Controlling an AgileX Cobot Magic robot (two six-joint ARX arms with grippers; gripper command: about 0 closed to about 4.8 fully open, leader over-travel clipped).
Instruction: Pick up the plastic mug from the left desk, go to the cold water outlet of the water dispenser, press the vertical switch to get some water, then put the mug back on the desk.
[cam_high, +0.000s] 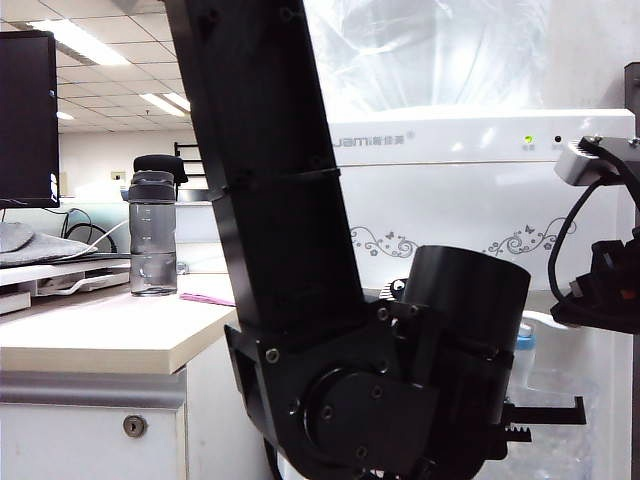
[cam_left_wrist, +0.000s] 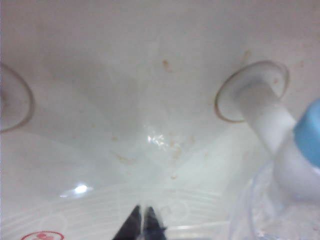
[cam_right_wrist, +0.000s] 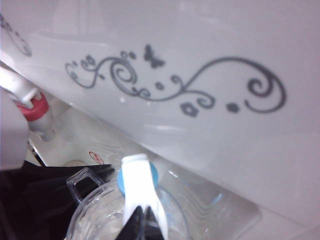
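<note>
Left end effector (cam_left_wrist: 144, 225) had its fingers pressed together, apparently pinching the thin clear handle (cam_right_wrist: 82, 182) of the plastic mug (cam_right_wrist: 100, 215). It held the mug inside the recess of the water dispenser (cam_high: 470, 200), directly beneath the cold water outlet (cam_right_wrist: 152, 175) with its light-blue collar. Right end effector (cam_right_wrist: 143, 222) also had its fingertips closed and held nothing. It hovered just in front of the vertical switch (cam_right_wrist: 136, 182), and whether it touched the lever could not be told.

The mug looked light, thin-walled and stiff enough to keep its shape, though a hard squeeze would probably crack or buckle the faceted wall. The handle seemed the sensible grip, but it was slim and smooth. Once water added weight, the mug would likely tilt or slip in so narrow a pinch. How much water it held could not be made out.

Beneath it lay the ribbed white drip tray (cam_left_wrist: 75, 215), and to one side stood the red-collared tap (cam_right_wrist: 35, 107), well apart from the blue one. Farther off, the left desk (cam_high: 100, 340) offered a flat cream top for setting down, with a grey bottle (cam_high: 153, 235) standing on it near the back. Beyond that were a dark monitor (cam_high: 25, 120) and an office ceiling with strip lights.
</note>
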